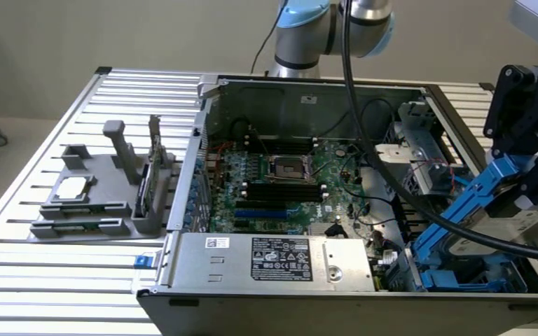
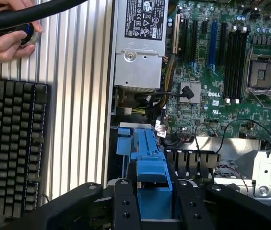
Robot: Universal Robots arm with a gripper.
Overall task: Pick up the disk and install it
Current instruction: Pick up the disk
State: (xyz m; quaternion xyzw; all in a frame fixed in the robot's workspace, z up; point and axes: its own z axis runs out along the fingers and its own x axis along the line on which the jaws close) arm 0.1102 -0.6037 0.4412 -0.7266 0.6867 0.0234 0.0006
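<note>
Closest, the claw (image 2: pixel 155 189) is clenched on the disk (image 2: pixel 150 165) and hides all but its blue rail end. Beyond, in the exterior view, the disk hangs tilted over the computer case's (image 1: pixel 316 98) corner bay, a black cable (image 1: pixel 347 84) crossing and partly hiding it.

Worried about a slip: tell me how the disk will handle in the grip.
The disk looks like a rigid metal block, so probably stiff and heavy for its size. Its blue plastic rails look smooth, possibly slippery where clamped. It hangs tilted over the case, so a knock might twist it.
</note>
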